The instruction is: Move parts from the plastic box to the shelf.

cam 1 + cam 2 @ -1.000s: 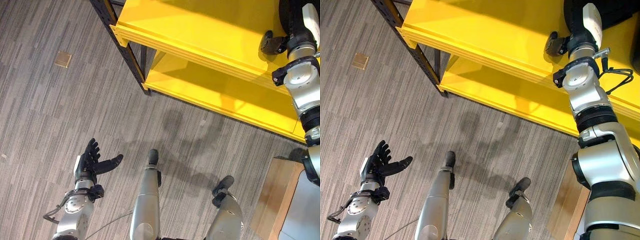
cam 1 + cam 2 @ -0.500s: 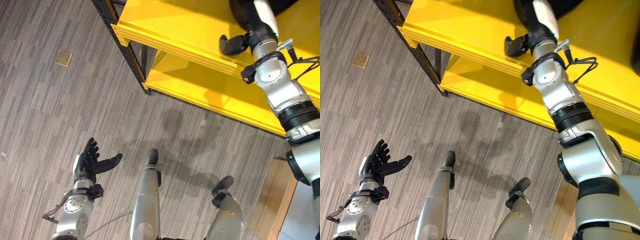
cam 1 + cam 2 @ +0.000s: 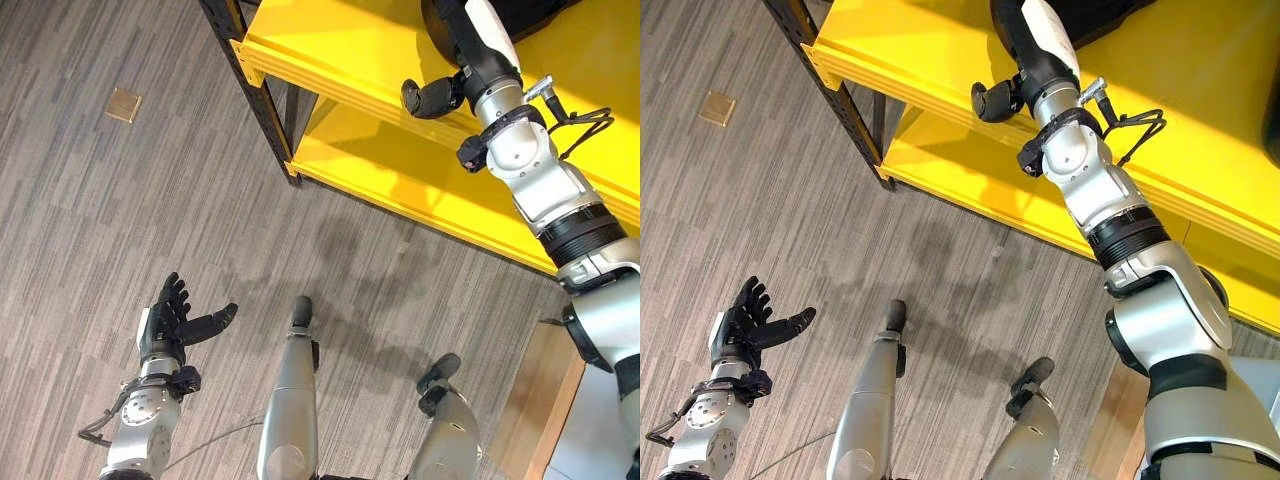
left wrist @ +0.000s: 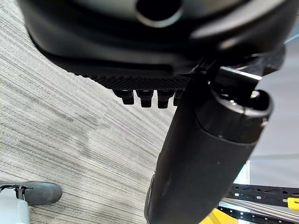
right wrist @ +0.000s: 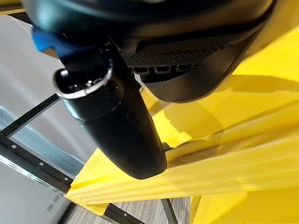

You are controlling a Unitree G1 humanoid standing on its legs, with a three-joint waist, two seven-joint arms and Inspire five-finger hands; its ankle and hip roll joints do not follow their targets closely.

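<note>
Over the bright yellow metal shelf (image 3: 350,45) at one o'clock, the right hand (image 3: 1025,45) reaches in, thumb out; its fingers are spread, with a dark part beside them. At seven o'clock the left hand (image 3: 170,320) hangs released above the grey floor (image 3: 120,200). Best to draw the right hand straight back, clear of the shelf lip.

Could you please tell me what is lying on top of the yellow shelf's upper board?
The right hand rests at the upper board beside a dark part; the arm covers most of that part.
</note>
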